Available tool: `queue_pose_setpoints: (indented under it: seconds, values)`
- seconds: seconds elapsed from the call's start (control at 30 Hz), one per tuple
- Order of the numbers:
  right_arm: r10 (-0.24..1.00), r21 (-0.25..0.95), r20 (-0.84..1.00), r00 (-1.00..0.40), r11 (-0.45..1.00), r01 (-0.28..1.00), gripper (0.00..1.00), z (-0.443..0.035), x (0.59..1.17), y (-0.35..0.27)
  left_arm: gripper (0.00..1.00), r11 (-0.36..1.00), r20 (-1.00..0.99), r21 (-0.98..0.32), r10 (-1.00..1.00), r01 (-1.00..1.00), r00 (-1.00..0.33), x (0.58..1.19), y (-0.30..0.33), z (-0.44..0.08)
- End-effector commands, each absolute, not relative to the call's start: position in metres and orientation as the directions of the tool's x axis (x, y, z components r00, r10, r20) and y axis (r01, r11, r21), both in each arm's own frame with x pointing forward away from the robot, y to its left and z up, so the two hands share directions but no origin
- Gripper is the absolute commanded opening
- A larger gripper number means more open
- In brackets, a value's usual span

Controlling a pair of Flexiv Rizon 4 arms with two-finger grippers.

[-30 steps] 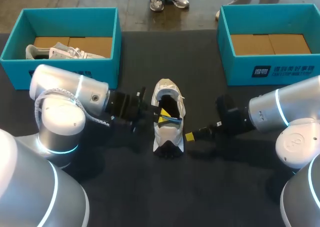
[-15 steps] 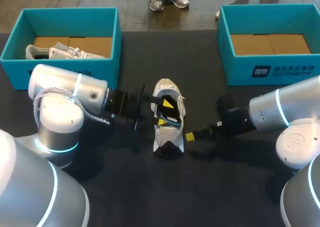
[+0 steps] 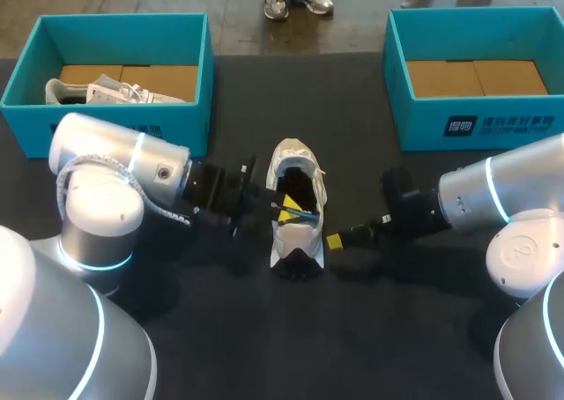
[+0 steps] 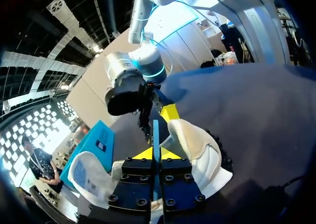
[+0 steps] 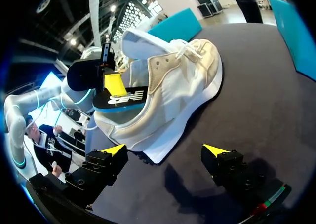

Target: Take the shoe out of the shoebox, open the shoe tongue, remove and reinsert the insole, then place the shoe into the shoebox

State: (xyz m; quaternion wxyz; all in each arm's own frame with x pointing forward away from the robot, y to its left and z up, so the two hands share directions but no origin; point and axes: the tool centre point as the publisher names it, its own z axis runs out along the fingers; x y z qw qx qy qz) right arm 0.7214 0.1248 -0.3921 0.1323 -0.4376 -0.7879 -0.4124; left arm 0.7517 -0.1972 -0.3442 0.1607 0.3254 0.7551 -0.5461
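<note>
Head view: left claw (image 3: 284,210) clamps the insole (image 3: 300,213) over the shoe (image 3: 294,160); right claw (image 5: 164,149) apart, just beside.

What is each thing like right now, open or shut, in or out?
Shoe: upright on the table, mouth open.
Insole: partway out of shoe, pinched.
Left gripper: shut on insole.
Right gripper: open, beside shoe.
Left shoebox: open, another shoe inside.
Right shoebox: open, brown bottom showing.

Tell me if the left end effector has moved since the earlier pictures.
Yes. The left end effector shifted slightly, staying at the shoe with the insole.
</note>
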Motion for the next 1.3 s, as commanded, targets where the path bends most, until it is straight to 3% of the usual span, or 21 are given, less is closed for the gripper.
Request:
queue_pose_setpoints:
  seconds: [0.03, 0.43, 0.5, 0.67, 0.87, 1.03, 1.13, 1.2, 1.3]
  values:
    - [0.583, 0.534, 0.568, -0.581, 0.275, 0.799, 1.0, -0.392, 0.72, 0.125, 0.0, 0.196, -0.594, -0.715, 0.338, 0.671, -0.73, 0.758, -0.199, -0.351]
    - [0.584, 0.538, 0.565, -0.583, 0.275, 0.797, 1.0, -0.389, 0.718, 0.119, 0.0, 0.225, -0.608, -0.684, 0.349, 0.694, -0.713, 0.769, -0.202, -0.361]
    - [0.586, 0.538, 0.564, -0.582, 0.274, 0.797, 1.0, -0.389, 0.717, 0.118, 0.45, 0.221, -0.606, -0.692, 0.339, 0.687, -0.72, 0.767, -0.203, -0.358]
    - [0.588, 0.538, 0.565, -0.579, 0.27, 0.798, 1.0, -0.389, 0.715, 0.118, 0.48, 0.207, -0.614, -0.701, 0.311, 0.682, -0.726, 0.765, -0.201, -0.345]
    - [0.587, 0.539, 0.566, -0.579, 0.268, 0.798, 1.0, -0.39, 0.715, 0.119, 0.46, 0.196, -0.624, -0.7, 0.301, 0.687, -0.721, 0.761, -0.197, -0.334]
    - [0.587, 0.541, 0.565, -0.579, 0.266, 0.798, 1.0, -0.39, 0.715, 0.12, 0.36, 0.18, -0.628, -0.701, 0.302, 0.69, -0.717, 0.756, -0.198, -0.331]
    - [0.586, 0.54, 0.567, -0.579, 0.266, 0.799, 1.0, -0.391, 0.716, 0.121, 0.26, 0.174, -0.625, -0.703, 0.309, 0.689, -0.716, 0.755, -0.2, -0.334]
    - [0.586, 0.539, 0.568, -0.577, 0.265, 0.8, 1.0, -0.392, 0.716, 0.121, 0.0, 0.17, -0.622, -0.708, 0.31, 0.685, -0.719, 0.754, -0.2, -0.336]
    - [0.586, 0.536, 0.57, -0.576, 0.266, 0.801, 1.0, -0.393, 0.716, 0.121, 0.0, 0.168, -0.613, -0.714, 0.317, 0.679, -0.723, 0.752, -0.203, -0.34]
